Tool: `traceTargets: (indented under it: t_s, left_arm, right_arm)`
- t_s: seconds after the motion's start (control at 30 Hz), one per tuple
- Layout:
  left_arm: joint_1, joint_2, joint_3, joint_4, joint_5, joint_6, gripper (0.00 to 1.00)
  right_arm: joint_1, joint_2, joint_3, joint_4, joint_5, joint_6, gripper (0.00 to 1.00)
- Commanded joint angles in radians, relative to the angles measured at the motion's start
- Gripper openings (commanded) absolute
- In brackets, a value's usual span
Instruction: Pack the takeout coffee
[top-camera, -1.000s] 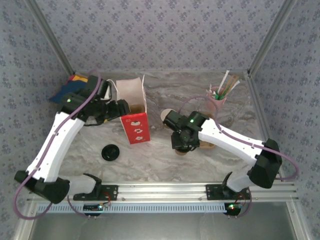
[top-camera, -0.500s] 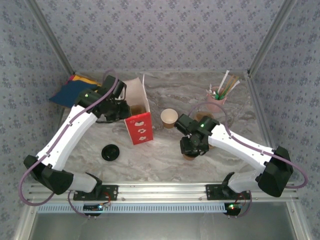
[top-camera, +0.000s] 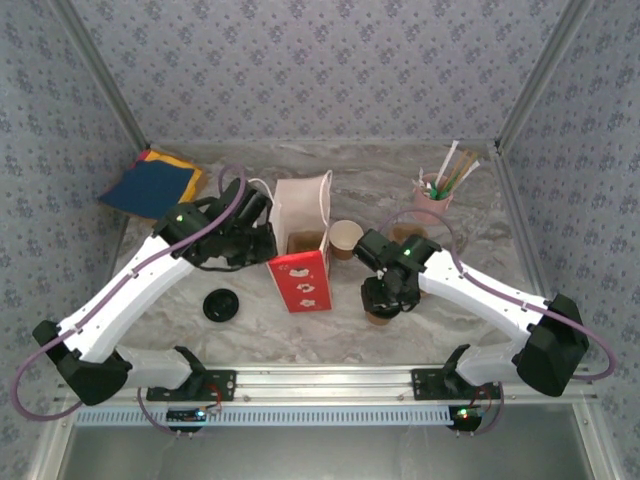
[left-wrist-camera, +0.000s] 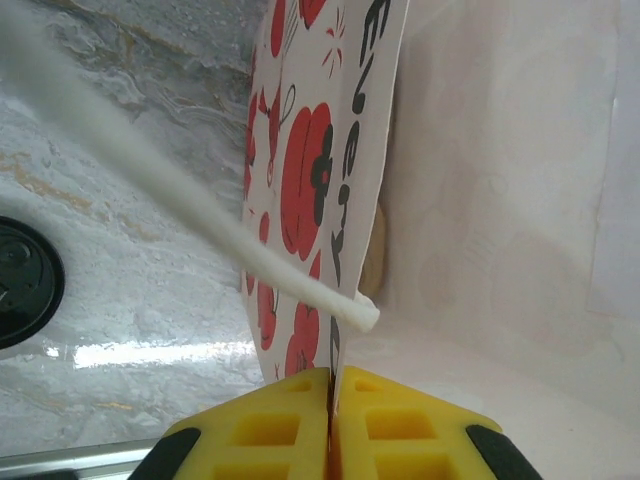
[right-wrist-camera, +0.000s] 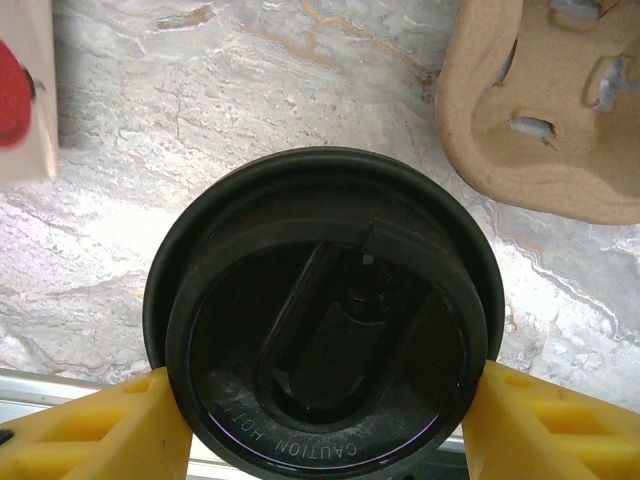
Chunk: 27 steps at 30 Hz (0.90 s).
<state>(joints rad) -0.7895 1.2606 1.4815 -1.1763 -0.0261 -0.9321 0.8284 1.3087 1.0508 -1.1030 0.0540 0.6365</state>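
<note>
Left gripper (left-wrist-camera: 332, 385) is pinched tight on the thin paper wall of the bag (left-wrist-camera: 320, 180). Right gripper (right-wrist-camera: 322, 425) clamps the coffee (right-wrist-camera: 320, 310) at its round glossy black lid. Bag has slid toward 3 o'clock.

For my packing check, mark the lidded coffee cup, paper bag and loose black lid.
lidded coffee cup (right-wrist-camera: 325, 330), right wrist view, centre of its lid.
paper bag (top-camera: 303, 282), top view, red front panel.
loose black lid (top-camera: 220, 305), top view, its centre.

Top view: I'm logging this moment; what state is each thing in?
paper bag, upright, mouth open.
left fingers, shut on paper bag wall.
lidded cup, lid on, gripped at the lid.
right fingers, closed on lidded cup.
open cup, upright, no lid.
loose lid, lying flat, apart from both cups.
</note>
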Motion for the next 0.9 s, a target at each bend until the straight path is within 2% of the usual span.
traceTargets:
  t_s: [0.0,0.17,0.43,0.57,0.73,0.87]
  left_arm:
    - [-0.026,-0.038,-0.027,-0.003,-0.041,-0.067,0.1]
    - [-0.044,-0.053,-0.04,-0.012,-0.081,-0.074,0.1]
    - [-0.051,-0.053,-0.047,-0.004,-0.089,-0.068,0.31]
    - [-0.05,-0.055,-0.042,-0.003,-0.092,-0.063,0.33]
    - [-0.051,-0.064,-0.046,-0.006,-0.106,-0.063,0.44]
    - [-0.05,-0.066,-0.05,-0.008,-0.112,-0.065,0.46]
  right_arm:
    - [-0.007,-0.009,-0.019,-0.001,-0.012,-0.044,0.66]
    - [-0.005,-0.008,-0.04,0.016,-0.012,-0.046,0.67]
    - [-0.001,-0.004,-0.021,-0.002,-0.002,-0.037,0.75]
    - [0.0,0.004,-0.002,-0.014,0.002,-0.038,0.78]
    - [-0.003,0.017,0.031,-0.032,0.0,-0.044,0.81]
    - [-0.004,0.03,0.043,-0.04,0.001,-0.053,0.82]
